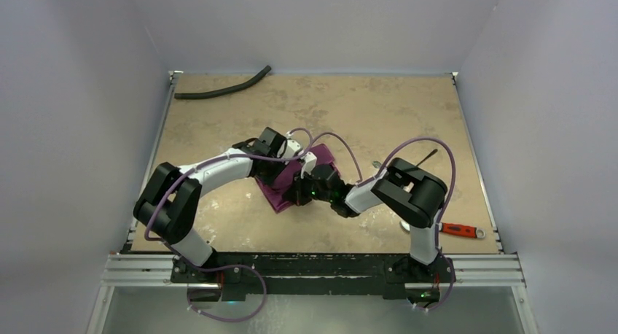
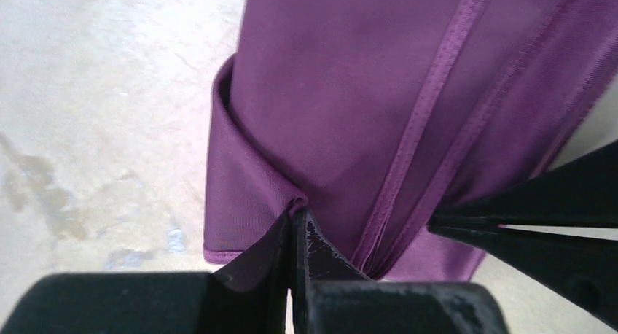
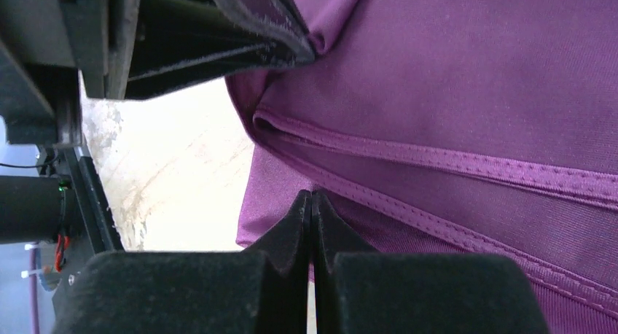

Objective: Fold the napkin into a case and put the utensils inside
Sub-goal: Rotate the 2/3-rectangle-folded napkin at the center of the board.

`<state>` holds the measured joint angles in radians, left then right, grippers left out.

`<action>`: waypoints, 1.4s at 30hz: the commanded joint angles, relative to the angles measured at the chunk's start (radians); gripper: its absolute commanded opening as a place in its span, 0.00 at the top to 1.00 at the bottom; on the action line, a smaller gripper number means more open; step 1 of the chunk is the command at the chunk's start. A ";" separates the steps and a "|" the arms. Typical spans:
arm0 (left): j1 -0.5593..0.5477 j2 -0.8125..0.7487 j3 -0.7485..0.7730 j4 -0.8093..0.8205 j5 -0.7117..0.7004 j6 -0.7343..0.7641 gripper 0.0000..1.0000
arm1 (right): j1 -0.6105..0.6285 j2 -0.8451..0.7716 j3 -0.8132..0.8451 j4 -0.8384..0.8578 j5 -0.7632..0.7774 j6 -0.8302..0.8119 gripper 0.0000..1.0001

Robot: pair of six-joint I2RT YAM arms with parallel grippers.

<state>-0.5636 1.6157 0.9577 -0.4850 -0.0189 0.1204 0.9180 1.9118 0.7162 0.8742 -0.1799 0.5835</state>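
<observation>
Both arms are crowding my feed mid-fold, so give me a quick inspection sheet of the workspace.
Surface: tan mottled table, stained.
Job's things: napkin folded into layers at centre; thin dark spoon handle beyond the right arm; fork not made out.
Clutter: black hose at far-left corner; red-handled wrench at near-right edge.
Tools: left tool shut on a napkin fold; right tool shut on its hemmed edge.
Cables: purple cables loop above both arms.
Surroundings: plain pale walls on three sides.
</observation>
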 commanded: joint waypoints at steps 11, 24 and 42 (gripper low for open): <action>0.031 0.010 -0.018 0.104 -0.158 0.311 1.00 | -0.036 0.093 0.043 -0.082 -0.015 0.073 1.00; 0.030 -0.079 -0.140 0.145 -0.128 0.350 1.00 | -0.054 0.115 0.079 -0.078 -0.088 0.098 1.00; 0.028 -0.131 0.015 -0.018 -0.032 0.120 0.54 | -0.063 0.052 0.088 -0.127 -0.149 0.086 1.00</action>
<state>-0.5316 1.5494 0.8982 -0.4831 -0.1009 0.3248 0.8558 1.9839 0.8146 0.8429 -0.2878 0.6895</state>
